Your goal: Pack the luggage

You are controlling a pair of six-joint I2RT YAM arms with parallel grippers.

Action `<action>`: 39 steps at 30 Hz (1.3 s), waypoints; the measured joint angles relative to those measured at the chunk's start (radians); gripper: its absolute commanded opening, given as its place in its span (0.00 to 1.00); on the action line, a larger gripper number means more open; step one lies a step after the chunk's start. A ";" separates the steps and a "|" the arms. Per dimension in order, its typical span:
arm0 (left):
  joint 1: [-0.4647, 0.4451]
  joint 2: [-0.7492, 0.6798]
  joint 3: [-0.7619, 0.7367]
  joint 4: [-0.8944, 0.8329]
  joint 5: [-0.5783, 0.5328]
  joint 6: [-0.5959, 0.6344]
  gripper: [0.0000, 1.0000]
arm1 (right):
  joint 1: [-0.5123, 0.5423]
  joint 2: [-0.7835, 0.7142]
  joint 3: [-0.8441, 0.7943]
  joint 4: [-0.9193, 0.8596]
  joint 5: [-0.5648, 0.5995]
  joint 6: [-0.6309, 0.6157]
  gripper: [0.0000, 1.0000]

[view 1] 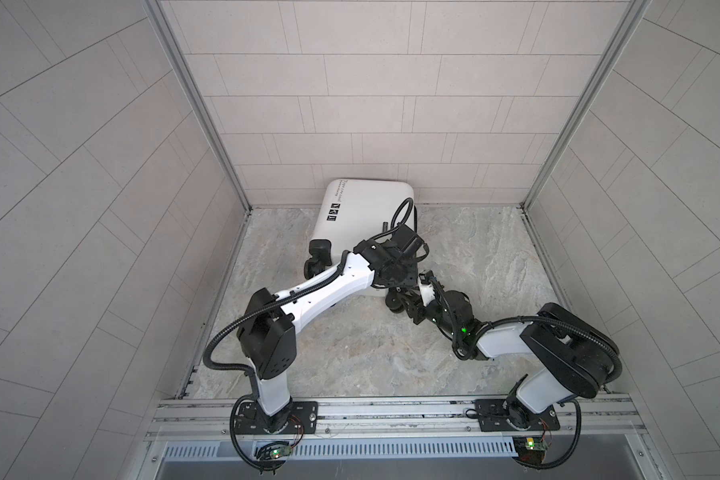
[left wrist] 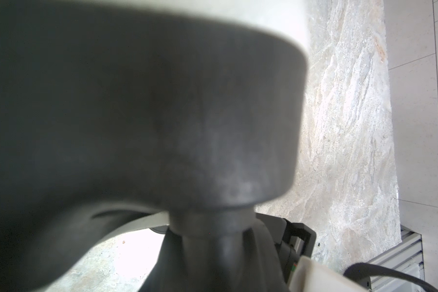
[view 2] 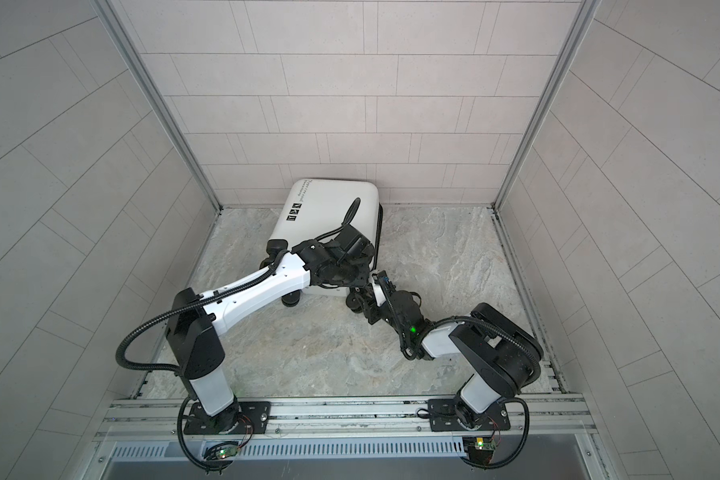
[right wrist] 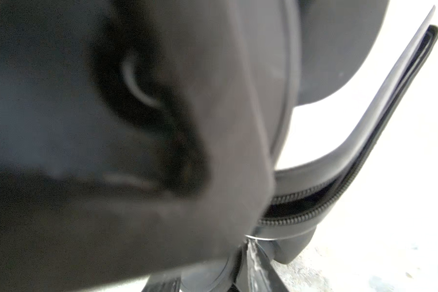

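Luggage (view 1: 362, 208) (view 2: 329, 203) lies at upper centre of both top views, on the marbled table (view 1: 474, 257) against the back wall (view 1: 371, 104). Broad white face up. Long axis runs from frame bottom to top, leaning slightly right. Wheels (view 1: 317, 253) point down-frame, toward the arm bases. Left tool (view 1: 395, 282) sits over the shell's lower right corner, right tool (view 1: 404, 305) just below it by a wheel. Cannot tell whether either is open or gripping. In the right wrist view, the zipper band (right wrist: 314, 197) shows a gap between its teeth.
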 measured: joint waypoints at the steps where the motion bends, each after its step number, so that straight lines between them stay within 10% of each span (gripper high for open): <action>1: 0.002 0.000 0.000 0.003 -0.001 0.000 0.00 | -0.004 0.009 0.004 0.009 -0.008 0.003 0.45; 39: 0.031 0.002 0.000 0.032 -0.048 0.005 0.00 | -0.066 0.203 0.127 0.190 -0.190 0.145 0.37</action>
